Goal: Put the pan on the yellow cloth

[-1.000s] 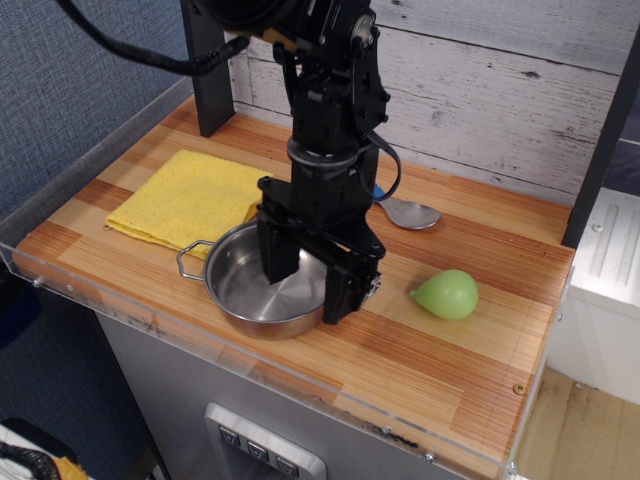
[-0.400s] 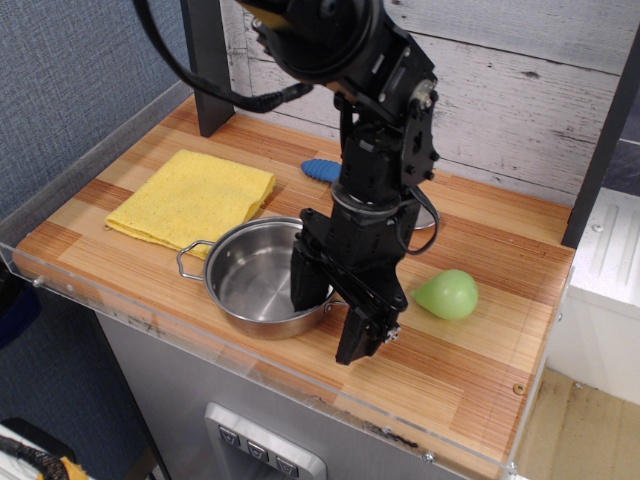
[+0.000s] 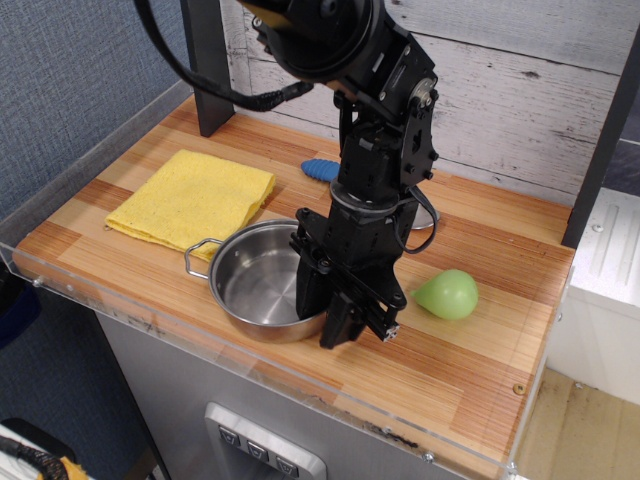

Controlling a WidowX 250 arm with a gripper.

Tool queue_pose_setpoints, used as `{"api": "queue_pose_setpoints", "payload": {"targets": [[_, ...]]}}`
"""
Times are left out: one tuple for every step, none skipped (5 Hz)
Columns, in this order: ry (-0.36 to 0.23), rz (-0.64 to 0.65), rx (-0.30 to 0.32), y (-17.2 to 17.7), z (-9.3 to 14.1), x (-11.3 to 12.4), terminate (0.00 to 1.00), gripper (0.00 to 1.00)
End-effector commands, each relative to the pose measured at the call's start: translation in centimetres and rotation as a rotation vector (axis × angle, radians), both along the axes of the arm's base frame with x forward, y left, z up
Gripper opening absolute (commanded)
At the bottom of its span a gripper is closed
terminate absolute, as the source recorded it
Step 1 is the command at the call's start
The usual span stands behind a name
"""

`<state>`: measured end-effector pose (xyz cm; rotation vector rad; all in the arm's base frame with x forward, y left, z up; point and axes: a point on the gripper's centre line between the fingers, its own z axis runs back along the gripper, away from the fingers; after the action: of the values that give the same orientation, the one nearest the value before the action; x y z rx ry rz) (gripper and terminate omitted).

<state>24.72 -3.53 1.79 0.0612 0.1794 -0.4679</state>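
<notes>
The gripper (image 3: pixel 326 308) points down at the right rim of the pan (image 3: pixel 262 285), one finger inside the bowl and the other outside the wall, so the jaws are closed on the rim. The pan sits on the wooden table (image 3: pixel 480 330) near its front edge, a wire handle sticking out to its left. The yellow cloth (image 3: pixel 192 198) lies flat to the left and farther back; its near right corner is just beside the pan's far rim, and whether the two touch cannot be told. A green pear-shaped object (image 3: pixel 448 294) rests on the table to the right of the gripper, apart from it. Behind the arm, the blue handle of a spoon (image 3: pixel 321 168) shows on the left, with part of its metal bowl visible on the right side.
</notes>
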Motion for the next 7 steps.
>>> {"api": "queue_pose_setpoints", "payload": {"targets": [[-0.019, -0.001, -0.027, 0.0, 1.3, 1.0, 0.0, 0.0], [-0.02, 0.003, -0.027, 0.0, 1.6, 1.1, 0.0, 0.0], [-0.023, 0.044, -0.059, 0.5, 2.3, 1.3, 0.0, 0.0], [-0.043, 0.06, -0.062, 1.1, 4.0, 1.8, 0.0, 0.0], [-0.107, 0.097, -0.054, 1.9, 7.4, 2.7, 0.0, 0.0], [-0.212, 0.159, -0.057, 2.6, 11.6, 3.2, 0.0, 0.0], [-0.254, 0.2, -0.061, 3.1, 14.9, 3.1, 0.0, 0.0]]}}
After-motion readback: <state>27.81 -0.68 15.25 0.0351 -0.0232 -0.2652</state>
